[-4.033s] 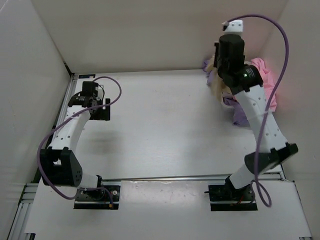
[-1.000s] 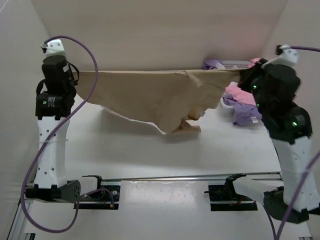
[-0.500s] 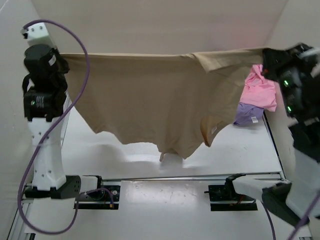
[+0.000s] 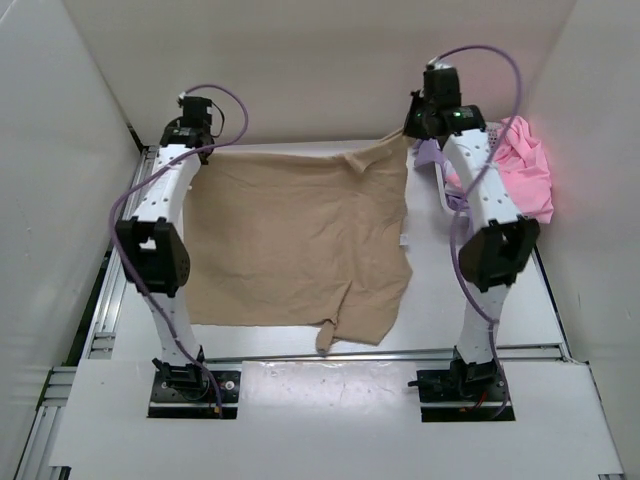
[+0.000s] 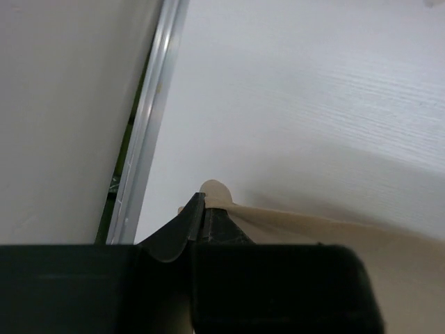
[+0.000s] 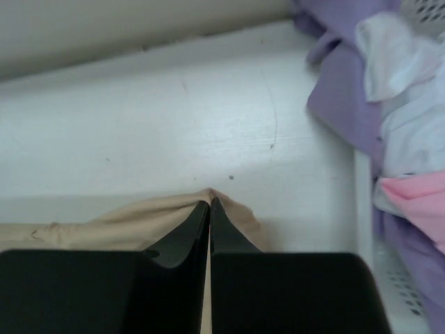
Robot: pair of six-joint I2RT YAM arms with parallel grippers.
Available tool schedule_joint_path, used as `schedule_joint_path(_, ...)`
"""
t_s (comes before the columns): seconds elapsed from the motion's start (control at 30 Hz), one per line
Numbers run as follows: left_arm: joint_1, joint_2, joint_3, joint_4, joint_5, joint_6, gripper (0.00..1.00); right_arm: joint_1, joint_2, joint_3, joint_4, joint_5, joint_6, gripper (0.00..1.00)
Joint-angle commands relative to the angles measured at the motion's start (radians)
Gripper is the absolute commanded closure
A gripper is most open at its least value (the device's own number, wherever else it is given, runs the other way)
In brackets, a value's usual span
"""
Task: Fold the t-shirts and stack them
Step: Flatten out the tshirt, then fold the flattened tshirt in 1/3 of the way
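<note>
I'm seeing the tan t-shirt (image 4: 300,235) held up by its far edge, spread out over mid-desk, unfolded. The left end effector (image 5: 203,212) and right end effector (image 6: 210,207) are pinching its far corners shut. The pink shirt (image 4: 525,170), white shirt (image 6: 393,49) and lavender shirt (image 6: 341,83) are sitting heaped in the far-right mesh basket (image 6: 425,8). Nothing is folded or stacked yet.

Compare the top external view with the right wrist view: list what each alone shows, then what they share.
Only top external: the whole tan shirt spread out, with the left gripper shut on its far left corner. Only right wrist: a crumpled white shirt. Both: the right gripper shut on the tan shirt's other far corner, the pink shirt and the lavender shirt.
</note>
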Motion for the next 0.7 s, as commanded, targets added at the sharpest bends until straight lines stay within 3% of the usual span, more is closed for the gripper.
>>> schedule_joint_path(0.0,-0.011,0.015,0.047,0.012,-0.044,0.001,0.9,-0.006,0.06,0.033,0.065,-0.057,0.02,1.0)
schedule_joint_path(0.3,0.024,0.266,0.105,0.058,-0.057,0.001,0.9,-0.006,0.184,-0.037,0.11,-0.086,0.064,1.0)
schedule_joint_path(0.5,0.035,0.267,0.024,0.067,-0.066,0.001,0.9,-0.006,0.131,-0.189,0.11,-0.111,0.098,1.0)
schedule_joint_path(0.67,0.053,0.267,-0.038,0.096,-0.066,0.001,0.9,-0.037,0.072,-0.312,0.09,-0.29,0.153,1.0)
